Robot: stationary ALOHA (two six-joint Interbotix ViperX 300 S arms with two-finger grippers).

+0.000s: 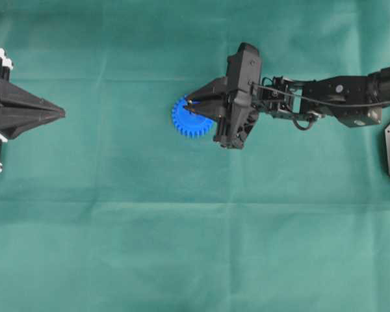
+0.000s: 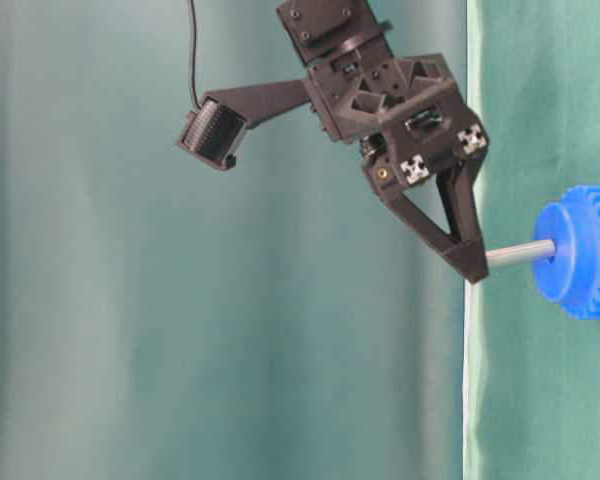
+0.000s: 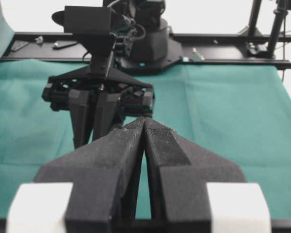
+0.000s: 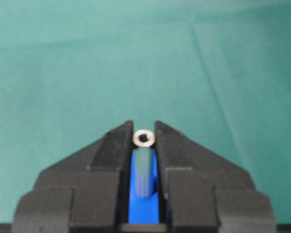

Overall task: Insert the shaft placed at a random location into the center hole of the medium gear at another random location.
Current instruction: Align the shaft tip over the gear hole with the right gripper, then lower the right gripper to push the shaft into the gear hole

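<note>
Right wrist view, nearest the lens: the right gripper (image 4: 144,130) pinches the shaft (image 4: 144,138) between its two black fingers (image 4: 111,145); the pin's ring-shaped end face shows at the fingertips, and the blue of the medium gear (image 4: 143,204) fills the gap behind it. Table-level view: the shaft (image 2: 520,254) spans from the fingertips to the gear's raised hub (image 2: 552,250), its far end meeting the hub at the center hole; how deep it sits cannot be told. Overhead view: the gear (image 1: 190,120) lies on the green cloth (image 1: 182,247) near mid-table, partly under the right gripper. Far left, the left gripper (image 1: 62,113) hangs well apart, fingers pressed together, holding nothing.
</note>
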